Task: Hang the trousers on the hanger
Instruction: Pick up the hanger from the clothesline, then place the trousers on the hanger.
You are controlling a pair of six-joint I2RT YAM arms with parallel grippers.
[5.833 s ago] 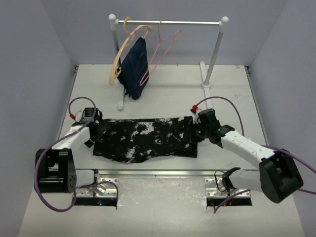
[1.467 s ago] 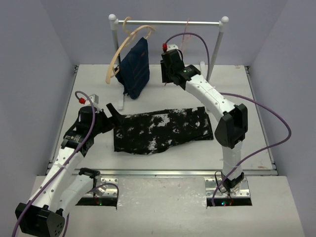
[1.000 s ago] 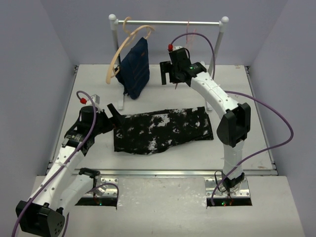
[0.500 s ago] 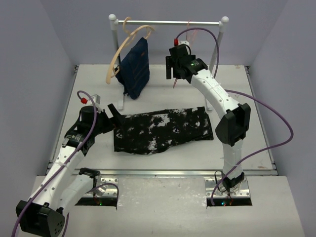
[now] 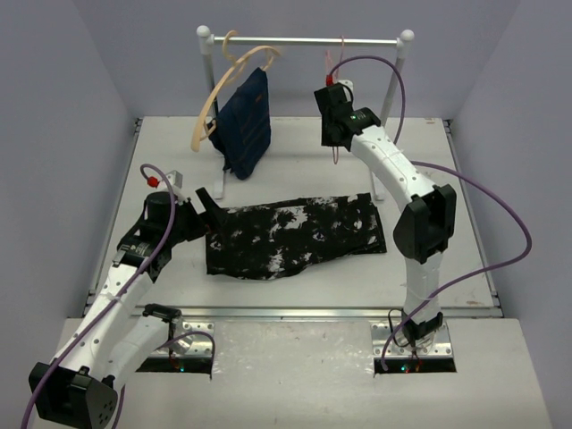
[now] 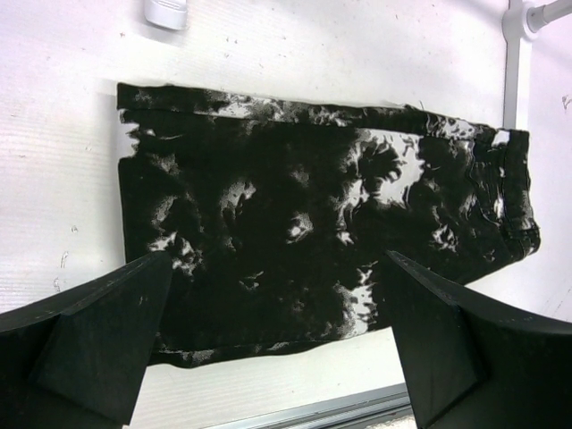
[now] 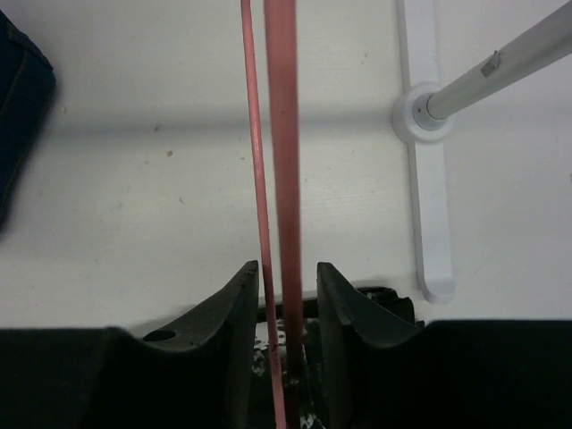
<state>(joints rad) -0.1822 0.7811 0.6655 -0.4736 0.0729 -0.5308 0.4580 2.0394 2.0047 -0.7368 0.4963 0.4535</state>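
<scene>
Pink wire of the hanger (image 7: 284, 179) runs between the 2 fingers of my right gripper (image 7: 288, 268), which are still closing on it, up by the rail (image 5: 295, 41). My left gripper (image 6: 277, 257) gapes wide with nothing in it, high above the trousers (image 6: 313, 223), which lie flat on the table (image 5: 447, 223), well apart from the hanger.

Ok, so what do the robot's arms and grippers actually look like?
Both arms have white links, the left arm and right arm, with chunky black joint housings. A purple cable loops along each, ending in a small red fitting near the wrist. The left gripper and right gripper have matte black wedge-shaped fingers.
</scene>
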